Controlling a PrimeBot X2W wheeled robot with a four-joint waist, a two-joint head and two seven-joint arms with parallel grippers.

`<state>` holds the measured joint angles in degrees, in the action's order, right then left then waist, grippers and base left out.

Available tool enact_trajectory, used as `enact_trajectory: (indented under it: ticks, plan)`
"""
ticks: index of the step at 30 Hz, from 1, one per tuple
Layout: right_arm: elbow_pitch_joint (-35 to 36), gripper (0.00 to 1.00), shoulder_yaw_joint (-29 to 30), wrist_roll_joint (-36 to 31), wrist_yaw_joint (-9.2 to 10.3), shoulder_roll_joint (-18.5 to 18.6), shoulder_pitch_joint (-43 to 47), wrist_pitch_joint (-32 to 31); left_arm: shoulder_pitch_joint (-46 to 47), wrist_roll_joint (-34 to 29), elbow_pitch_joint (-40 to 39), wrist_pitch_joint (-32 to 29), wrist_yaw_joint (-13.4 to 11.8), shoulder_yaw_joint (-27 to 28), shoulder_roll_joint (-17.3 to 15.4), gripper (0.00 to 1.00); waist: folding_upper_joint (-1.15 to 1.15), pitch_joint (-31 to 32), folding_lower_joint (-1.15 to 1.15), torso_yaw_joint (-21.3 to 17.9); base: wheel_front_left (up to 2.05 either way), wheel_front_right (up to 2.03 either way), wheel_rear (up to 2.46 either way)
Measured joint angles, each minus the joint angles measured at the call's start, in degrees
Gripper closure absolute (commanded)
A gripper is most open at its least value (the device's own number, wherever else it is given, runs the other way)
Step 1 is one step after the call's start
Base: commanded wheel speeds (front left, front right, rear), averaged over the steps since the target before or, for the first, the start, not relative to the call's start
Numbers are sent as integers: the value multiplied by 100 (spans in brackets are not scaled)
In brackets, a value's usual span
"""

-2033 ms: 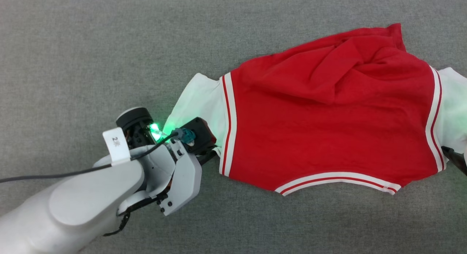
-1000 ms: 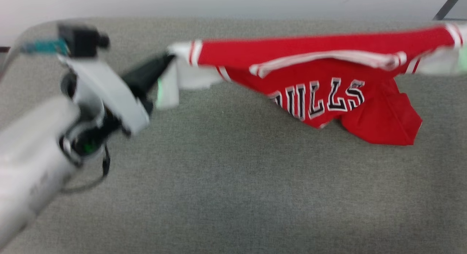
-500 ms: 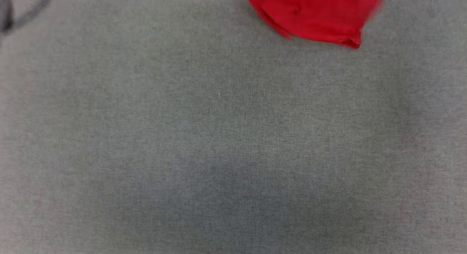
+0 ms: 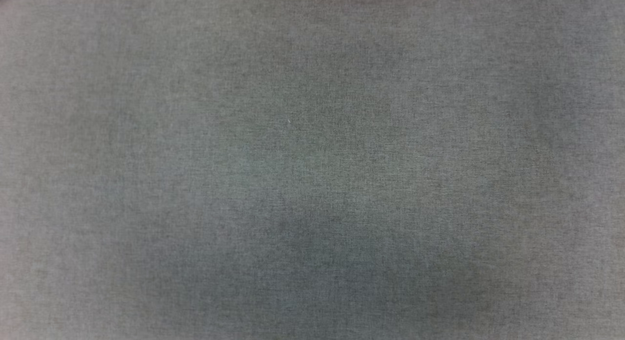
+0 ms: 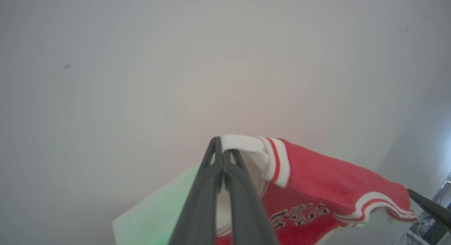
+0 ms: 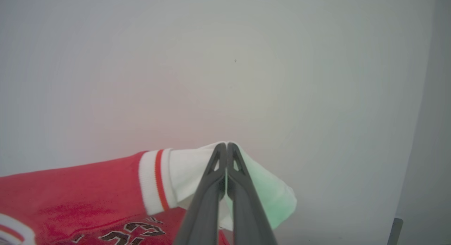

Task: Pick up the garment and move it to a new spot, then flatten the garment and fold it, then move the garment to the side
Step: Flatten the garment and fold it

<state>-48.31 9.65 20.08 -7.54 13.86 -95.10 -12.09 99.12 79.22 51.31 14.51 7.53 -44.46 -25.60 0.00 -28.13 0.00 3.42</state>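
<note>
Left wrist view and right wrist view show left jaws and right jaws each clamped shut on one sleeve end of the garment (image 5: 317, 174), slung aloft between them: mid-carry, next likely a taut lowering onto the table (image 4: 312, 164).

The garment (image 5: 327, 181) hangs stretched between the two grippers, each clamped on one end of it. In the left wrist view it runs from the left gripper (image 5: 222, 151) off to the right and downward, with loose cloth drooping below the fingers. In the right wrist view it runs leftward from the right gripper (image 6: 226, 146). A wall (image 6: 246, 62) stands behind it. The head view looks down on a surface (image 4: 312, 164).
</note>
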Motion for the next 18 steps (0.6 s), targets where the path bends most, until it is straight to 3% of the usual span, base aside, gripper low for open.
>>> enact_trajectory:
  ticks: [5, 10, 18]
  plan:
    - [307, 100, -813, 550, 1, 225, 984, -660, -1167, 268, -818, -349, -2, -289, -416, 100, 0, 93, 0, -55, 0, 0, 0]
    - [1229, 100, -1480, 1146, 1, 744, 2359, -1399, -2599, 705, -1647, -475, -3, -457, -826, 100, 0, 242, 0, -65, 0, 0, 0]
    - [3298, 100, -1311, 1897, 1, 1281, 4697, -2364, -4407, 988, -2822, -223, -2, -616, -1506, 100, 0, 561, 0, -61, 0, 0, 0]
